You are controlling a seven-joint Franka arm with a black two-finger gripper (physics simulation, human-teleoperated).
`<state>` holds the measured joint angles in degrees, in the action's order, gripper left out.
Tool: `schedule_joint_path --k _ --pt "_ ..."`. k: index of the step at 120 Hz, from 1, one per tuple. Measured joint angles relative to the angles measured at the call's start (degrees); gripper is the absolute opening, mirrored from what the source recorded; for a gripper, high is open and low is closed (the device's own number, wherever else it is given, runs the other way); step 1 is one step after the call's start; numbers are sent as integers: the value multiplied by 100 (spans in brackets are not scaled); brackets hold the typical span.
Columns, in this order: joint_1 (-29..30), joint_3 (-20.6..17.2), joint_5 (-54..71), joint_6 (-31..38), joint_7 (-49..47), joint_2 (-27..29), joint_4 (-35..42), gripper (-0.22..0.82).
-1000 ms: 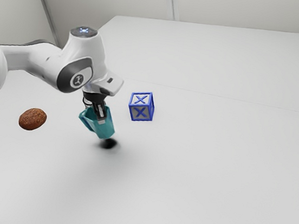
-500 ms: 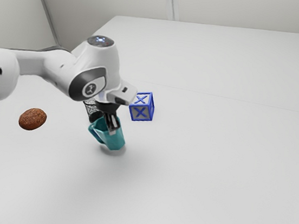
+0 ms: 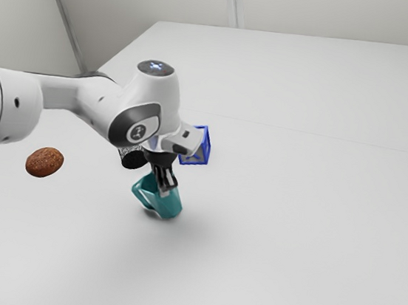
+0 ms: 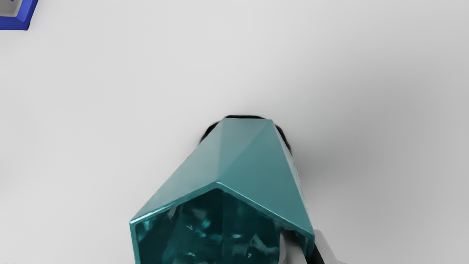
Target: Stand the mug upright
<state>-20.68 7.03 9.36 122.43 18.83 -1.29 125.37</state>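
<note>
Mug (image 3: 170,206) lower, still tilted

Left of center in the exterior frame, the mug (image 3: 163,205) was colored teal, its inside shaded darker. The cube (image 3: 207,147) was edged in blue around grey panels. At far left, an oval object (image 3: 44,162) was mottled reddish-brown. The arm (image 3: 158,91) was finished in white and dark grey, the gripper (image 3: 167,190) in black and grey.

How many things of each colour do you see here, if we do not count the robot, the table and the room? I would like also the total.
Teal: 1, the mug
Brown: 1, the rounded lump
Blue-edged: 1, the cube
Total: 3
</note>
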Motion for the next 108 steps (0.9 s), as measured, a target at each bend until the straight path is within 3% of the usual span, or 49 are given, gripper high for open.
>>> schedule_joint_path --k 22,47,59,71,85,108 --pt "242 -41 -10 -15 -138 127 7 19" --pt "572 -233 -55 -149 -277 499 -99 34" --pt "390 -198 -317 -296 -320 333 -772 42" --pt "280 -140 -551 -718 -352 -92 -2029 49" --pt "1227 -811 -844 -1249 -331 -204 -2689 54" --pt "2287 -859 -1022 -2188 -281 -168 -3613 58"
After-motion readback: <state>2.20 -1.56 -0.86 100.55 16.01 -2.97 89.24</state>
